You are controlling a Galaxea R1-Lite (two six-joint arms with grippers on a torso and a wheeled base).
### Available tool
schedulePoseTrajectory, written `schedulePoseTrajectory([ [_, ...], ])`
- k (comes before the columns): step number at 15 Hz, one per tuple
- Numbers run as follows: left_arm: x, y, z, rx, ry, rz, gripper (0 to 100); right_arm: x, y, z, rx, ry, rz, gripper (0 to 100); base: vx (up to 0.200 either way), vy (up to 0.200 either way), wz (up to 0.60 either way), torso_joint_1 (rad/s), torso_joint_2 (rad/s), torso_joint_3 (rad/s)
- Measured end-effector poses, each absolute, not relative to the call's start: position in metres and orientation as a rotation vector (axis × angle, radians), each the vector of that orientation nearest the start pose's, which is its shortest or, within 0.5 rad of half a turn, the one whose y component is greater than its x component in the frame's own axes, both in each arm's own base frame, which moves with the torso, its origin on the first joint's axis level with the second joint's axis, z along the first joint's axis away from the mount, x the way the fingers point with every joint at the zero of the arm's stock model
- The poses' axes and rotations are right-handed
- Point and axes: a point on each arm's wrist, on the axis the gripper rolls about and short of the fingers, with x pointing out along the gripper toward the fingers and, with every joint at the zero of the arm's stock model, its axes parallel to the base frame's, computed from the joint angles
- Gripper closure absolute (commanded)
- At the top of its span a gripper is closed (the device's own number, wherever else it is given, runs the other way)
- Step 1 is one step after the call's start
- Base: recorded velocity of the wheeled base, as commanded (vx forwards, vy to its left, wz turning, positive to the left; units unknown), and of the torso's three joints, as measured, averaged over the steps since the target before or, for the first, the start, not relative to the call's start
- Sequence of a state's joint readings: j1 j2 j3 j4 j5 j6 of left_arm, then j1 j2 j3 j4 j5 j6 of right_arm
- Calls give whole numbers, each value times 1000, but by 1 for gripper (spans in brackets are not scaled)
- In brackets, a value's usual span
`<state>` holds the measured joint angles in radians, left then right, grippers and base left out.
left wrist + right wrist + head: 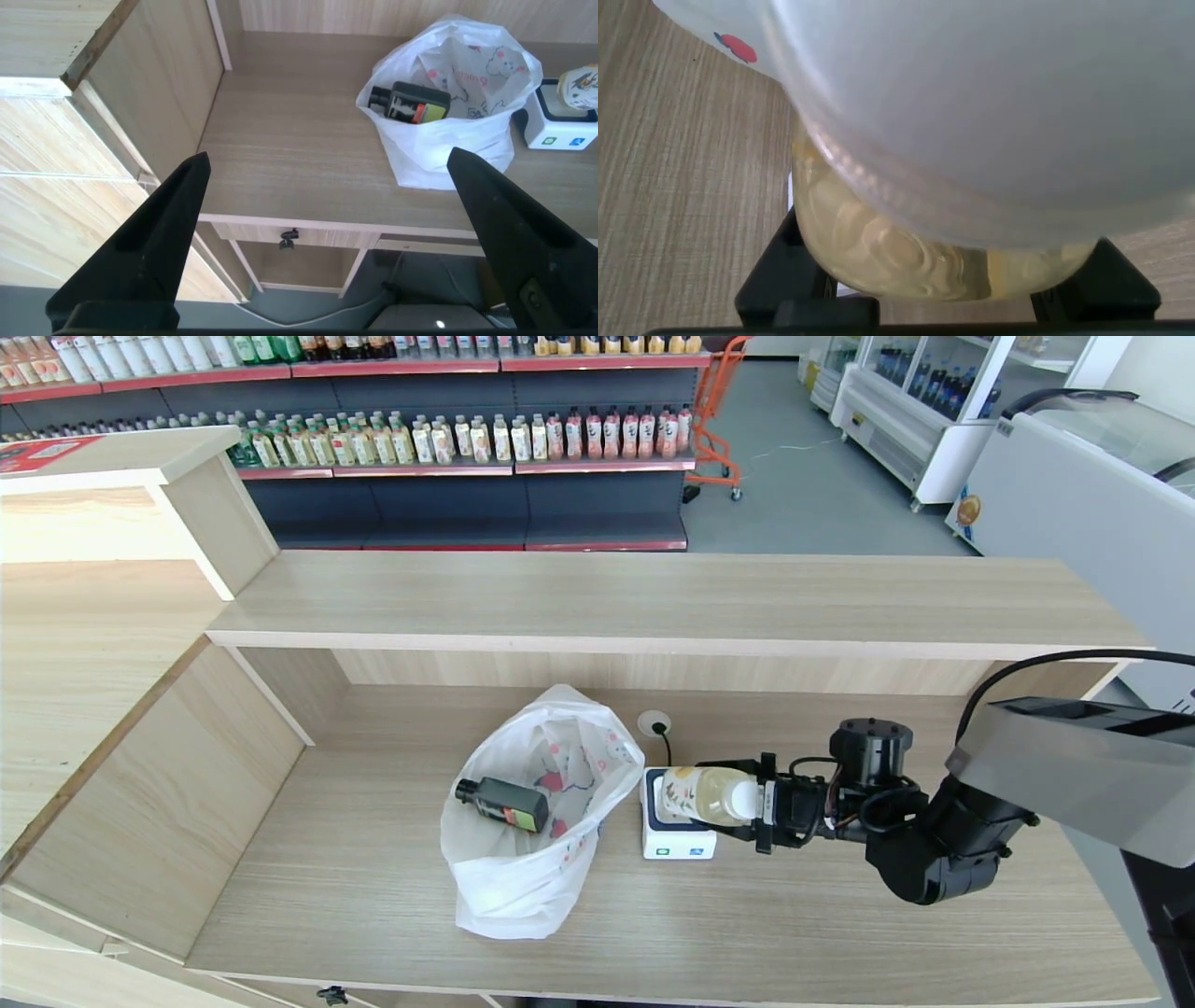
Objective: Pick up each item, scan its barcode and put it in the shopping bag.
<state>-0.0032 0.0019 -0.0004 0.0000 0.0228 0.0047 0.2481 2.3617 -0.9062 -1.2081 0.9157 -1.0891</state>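
Above the white box scanner (679,845), the right gripper (738,798) clamps a pale-yellow plastic bottle (695,793) that hides the scanner's top; the left gripper (329,161) gapes.

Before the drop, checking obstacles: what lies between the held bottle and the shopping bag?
Head view: only the scanner's edge under the bottle; the bag sits beside it.
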Motion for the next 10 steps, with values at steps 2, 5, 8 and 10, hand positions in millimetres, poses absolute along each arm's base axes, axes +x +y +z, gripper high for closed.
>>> schedulePoseTrajectory([
  [2,-23,1,76,4,2,20,0,372,115,46,-741,-338,1166,100,0,0,0,0,0,0],
  [5,-23,1,76,5,2,20,0,341,108,105,-385,-183,1122,100,0,0,0,0,0,0],
  [8,-23,1,76,5,2,20,0,307,97,145,-92,-68,940,100,0,0,0,0,0,0],
  [10,-23,1,76,5,2,20,0,294,92,156,-44,-67,893,100,0,0,0,0,0,0],
])
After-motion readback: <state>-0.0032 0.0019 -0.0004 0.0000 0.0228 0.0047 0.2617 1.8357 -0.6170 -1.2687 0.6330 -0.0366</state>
